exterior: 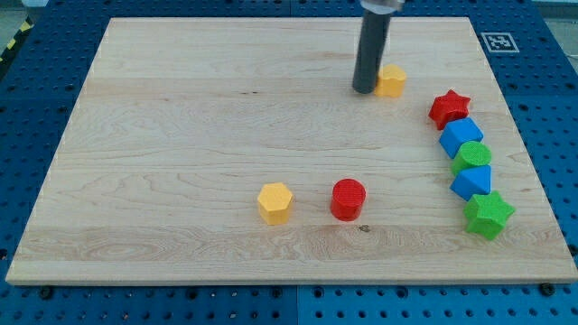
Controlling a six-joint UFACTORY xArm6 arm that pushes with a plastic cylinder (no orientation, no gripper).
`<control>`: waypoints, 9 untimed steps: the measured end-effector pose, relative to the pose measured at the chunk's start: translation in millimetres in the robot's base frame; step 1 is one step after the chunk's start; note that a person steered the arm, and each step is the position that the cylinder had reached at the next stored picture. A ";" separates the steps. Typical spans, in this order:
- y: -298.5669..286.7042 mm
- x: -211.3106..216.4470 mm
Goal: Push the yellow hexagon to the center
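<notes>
No gripper is fitted; nothing is grasped. My tip touches a small yellow block, well apart from the yellow hexagon, which remains unpushed.

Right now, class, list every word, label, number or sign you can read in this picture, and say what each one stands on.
None: no readable word, number or brand shows anywhere.
The only sign is a square black-and-white marker at the wooden board's top right corner; it is a pattern, not text.
The blocks, among them the yellow hexagon, and the rod above my tip carry no lettering.
</notes>
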State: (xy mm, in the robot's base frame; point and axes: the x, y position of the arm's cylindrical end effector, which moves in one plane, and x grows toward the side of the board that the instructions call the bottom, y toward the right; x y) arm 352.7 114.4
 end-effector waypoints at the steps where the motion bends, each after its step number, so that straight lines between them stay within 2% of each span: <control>1: 30.8 0.0; 2: 44.3 0.0; 3: 24.8 0.0; 4: -25.1 2.7; 5: -86.5 27.1; 6: -142.1 72.1; 7: -175.2 137.4; 8: -181.8 210.4; 9: -148.9 257.2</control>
State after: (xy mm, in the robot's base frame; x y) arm 609.9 -34.5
